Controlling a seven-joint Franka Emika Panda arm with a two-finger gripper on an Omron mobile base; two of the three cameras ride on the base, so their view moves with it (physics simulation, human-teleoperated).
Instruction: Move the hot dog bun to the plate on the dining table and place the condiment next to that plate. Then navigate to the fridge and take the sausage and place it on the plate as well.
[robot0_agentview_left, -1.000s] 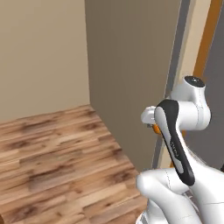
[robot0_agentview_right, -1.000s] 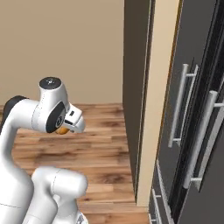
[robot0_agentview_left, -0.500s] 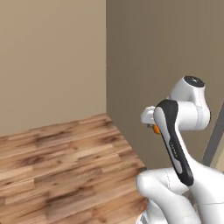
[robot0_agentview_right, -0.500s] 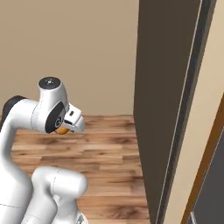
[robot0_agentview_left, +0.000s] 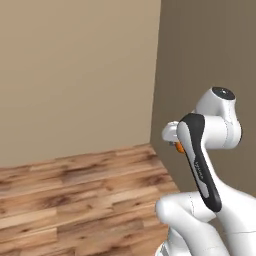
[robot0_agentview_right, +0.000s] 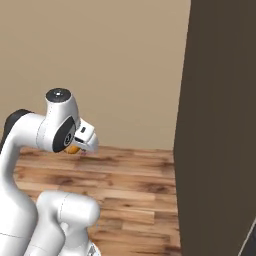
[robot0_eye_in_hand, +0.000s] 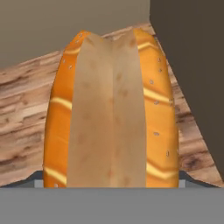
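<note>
Between the earlier frames and now the whole scene has slid sideways in both base views: your base is turning, not the room. What looked like steel fridge doors with bar handles has swung out of the right base view, and a tan wall, a dark panel (robot0_agentview_right: 220, 125) and wood floor (robot0_agentview_left: 75, 200) have taken their place. The arm itself has not changed pose.

You are on the first step. The hot dog bun (robot0_eye_in_hand: 114, 109) is in the gripper (robot0_eye_in_hand: 111, 186), standing lengthwise between the jaws with its split facing the camera; the jaws are spread wide around it and pinching its sides. In the base views it peeks out as a spot of orange at the hand (robot0_agentview_left: 178, 147).

Nothing is delivered yet, as far as you can judge: bun to the plate, condiment beside it, and the sausage from the fridge all remain.

The arm is folded in tight above the base, elbow high, hand tucked in close, a compact carrying posture for driving.
</note>
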